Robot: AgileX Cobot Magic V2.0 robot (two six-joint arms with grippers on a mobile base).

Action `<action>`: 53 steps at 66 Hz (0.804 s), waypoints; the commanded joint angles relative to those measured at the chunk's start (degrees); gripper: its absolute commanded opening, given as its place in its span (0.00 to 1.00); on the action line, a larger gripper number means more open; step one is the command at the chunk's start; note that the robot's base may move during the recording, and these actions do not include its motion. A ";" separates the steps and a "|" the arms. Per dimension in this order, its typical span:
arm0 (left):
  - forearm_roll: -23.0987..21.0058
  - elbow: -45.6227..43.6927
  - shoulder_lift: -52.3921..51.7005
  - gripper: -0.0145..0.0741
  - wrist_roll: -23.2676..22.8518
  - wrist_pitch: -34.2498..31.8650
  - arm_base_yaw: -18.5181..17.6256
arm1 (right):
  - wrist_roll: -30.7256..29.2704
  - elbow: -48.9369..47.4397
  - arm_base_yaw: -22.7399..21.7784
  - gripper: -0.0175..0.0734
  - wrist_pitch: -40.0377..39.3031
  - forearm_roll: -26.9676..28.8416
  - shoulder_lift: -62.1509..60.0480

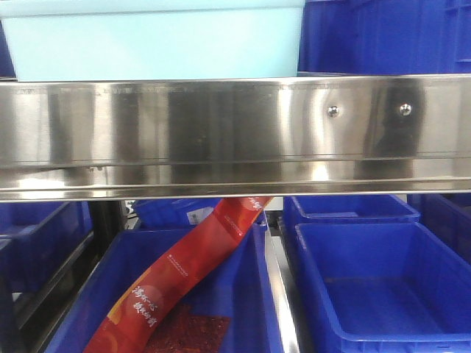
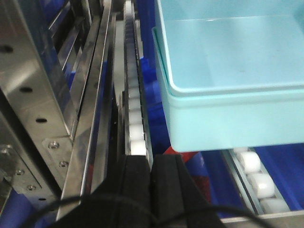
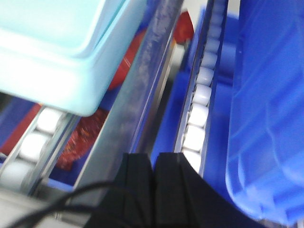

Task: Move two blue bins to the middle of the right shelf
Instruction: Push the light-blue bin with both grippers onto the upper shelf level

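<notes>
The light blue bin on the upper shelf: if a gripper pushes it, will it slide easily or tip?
The light blue bin looks empty, so probably light. It seems to sit on white rollers, so it likely glides easily. Its wide, low shape makes tipping unlikely.

We count one pale turquoise plastic bin (image 1: 151,40) on the upper shelf level, and one dark blue plastic bin (image 1: 383,37) beside it at that level's right end. Below the steel rail (image 1: 235,136) we count at least four blue bins, two at the front. One long red printed snack packet (image 1: 180,276) lies in the front left bin (image 1: 243,309). Two bolt heads (image 1: 333,112) on the rail.
</notes>
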 commanded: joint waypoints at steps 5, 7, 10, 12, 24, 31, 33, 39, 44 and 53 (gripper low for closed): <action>-0.03 7.51 -8.33 0.04 -0.36 -6.83 0.29 | -0.13 9.81 -0.30 0.01 -9.32 -1.79 -10.67; -0.03 8.81 -9.82 0.04 -0.36 -7.74 0.29 | -0.13 11.56 -0.30 0.01 -10.90 -1.76 -12.73; -0.03 10.92 -12.45 0.04 -0.36 -8.93 0.29 | -0.13 14.95 -0.30 0.01 -12.80 -2.22 -16.26; -0.03 12.28 -13.88 0.04 -0.36 -9.46 0.29 | -0.13 16.58 -0.30 0.01 -13.82 -2.50 -18.82; -0.03 17.61 -22.71 0.04 -0.36 -9.51 0.29 | -0.13 26.95 -0.30 0.01 -18.11 -6.66 -32.77; -0.03 19.87 -26.02 0.04 -0.36 -9.51 0.29 | -0.13 32.02 -0.30 0.01 -17.90 -6.74 -40.45; -0.03 20.42 -26.80 0.04 -0.36 -9.51 0.29 | -0.13 33.21 -0.30 0.01 -17.90 -6.74 -42.38; -0.03 21.32 -28.33 0.04 -0.36 -9.48 0.29 | -0.13 37.64 -0.30 0.01 -18.00 -6.80 -49.84; -0.03 21.32 -28.51 0.04 -0.36 -9.49 0.29 | -0.13 40.38 -0.30 0.01 -17.54 -7.16 -53.97; -0.03 21.32 -28.51 0.04 -0.36 -9.59 0.29 | -0.13 42.77 -0.30 0.01 -17.01 -7.29 -58.42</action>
